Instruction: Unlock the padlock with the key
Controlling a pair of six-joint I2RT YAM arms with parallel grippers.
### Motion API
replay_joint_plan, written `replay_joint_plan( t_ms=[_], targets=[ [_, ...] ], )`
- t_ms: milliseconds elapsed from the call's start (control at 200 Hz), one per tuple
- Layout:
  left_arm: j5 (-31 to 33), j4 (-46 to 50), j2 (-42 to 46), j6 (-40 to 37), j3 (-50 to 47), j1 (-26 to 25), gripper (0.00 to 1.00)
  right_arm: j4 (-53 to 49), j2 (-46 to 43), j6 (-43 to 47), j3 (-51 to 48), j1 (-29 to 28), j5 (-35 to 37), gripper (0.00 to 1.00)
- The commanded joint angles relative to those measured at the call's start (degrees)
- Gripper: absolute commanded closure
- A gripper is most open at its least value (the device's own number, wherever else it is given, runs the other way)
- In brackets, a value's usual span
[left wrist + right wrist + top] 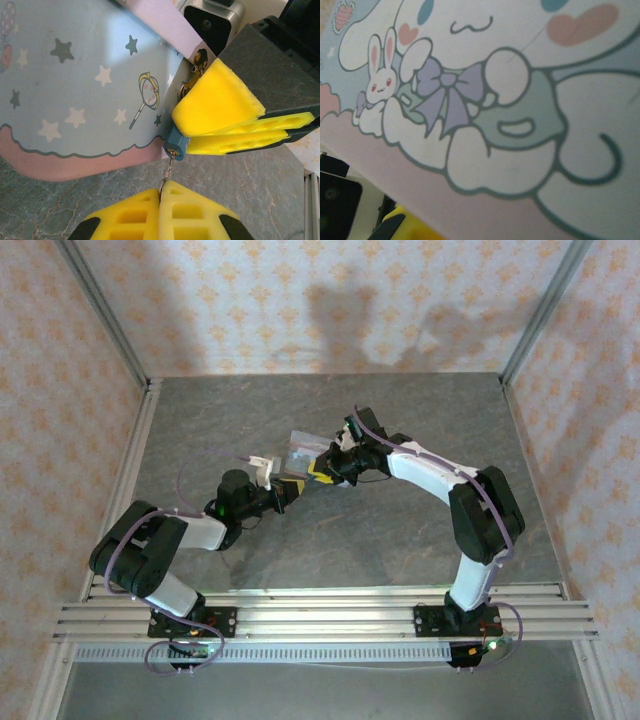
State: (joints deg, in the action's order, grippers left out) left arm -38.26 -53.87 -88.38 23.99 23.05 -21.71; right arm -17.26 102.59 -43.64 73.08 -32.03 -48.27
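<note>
The tiny blue-teal padlock (pixel 176 146) hangs at the corner of the pale-blue tin (pixel 75 75), below a gold clasp (pixel 196 67) on the tin's edge. My right gripper (pixel 186 138) comes in from the right, its yellow pads (pixel 220 102) closed around the padlock's body. A thin metal key (pixel 170 167) sticks into the keyhole on the padlock's underside. My left gripper (pixel 161 189) is shut on the key's other end, just below the lock. From above, the left gripper (pixel 293 488) and right gripper (pixel 322 472) meet at the tin (pixel 303 448) mid-table.
The tin's cartoon lid (pixel 495 100) is very close to the right wrist camera, with a yellow finger (pixel 407 227) at the bottom left. The tin is held tilted over the grey stone-patterned table (pixel 400 530). Patterned walls enclose the table on three sides.
</note>
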Motion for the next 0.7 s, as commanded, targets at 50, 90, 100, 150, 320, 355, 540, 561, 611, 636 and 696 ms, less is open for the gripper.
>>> replay_joint_plan(
  t_ms=[50,90,100,150,320,355,540,561,611,636,696],
  targets=[
    [2.29,-5.9,1.57,-0.17,-0.2,0.09,1.0,0.46,-1.07,-0.9,0.77,-0.93,-4.55,1.0],
    [2.4,-5.9,1.63,-0.17,-0.2,0.1,1.0,0.4,-1.15,-0.84,0.77,-0.93,-4.44,1.0],
    [2.44,-5.86,1.63,-0.21,-0.17,0.1,1.0,0.45,-1.16,-0.95,0.69,-0.93,-4.46,1.0],
    [2.55,-5.65,1.84,-0.33,-0.2,0.09,1.0,0.38,-1.16,-0.88,0.58,-0.93,-4.46,1.0],
    [3.62,-4.77,2.8,-1.31,-0.71,0.09,1.0,0.29,-1.16,-1.44,0.48,-0.84,-4.46,1.0],
    [3.75,-4.76,2.87,-1.47,-0.88,0.09,1.0,0.11,-1.07,-1.63,0.57,-0.84,-4.54,1.0],
    [4.01,-4.67,3.12,-1.75,-1.07,0.09,1.0,-0.33,-0.72,-1.92,0.97,-0.84,-4.9,1.0],
    [3.98,-4.67,3.12,-1.75,-1.08,0.09,1.0,-0.28,-0.7,-1.97,1.01,-0.84,-4.9,1.0],
    [3.99,-4.64,3.05,-1.84,-1.07,0.09,1.0,-0.01,-0.72,-2.29,1.01,-0.76,-4.94,1.0],
    [3.98,-4.63,3.08,-1.84,-1.16,0.09,1.0,0.23,-0.72,-2.53,0.93,-0.75,-4.91,1.0],
    [3.98,-4.75,2.95,-1.89,-1.32,0.08,1.0,0.69,-0.72,-3.14,0.84,-0.75,-4.82,1.0]
  ],
)
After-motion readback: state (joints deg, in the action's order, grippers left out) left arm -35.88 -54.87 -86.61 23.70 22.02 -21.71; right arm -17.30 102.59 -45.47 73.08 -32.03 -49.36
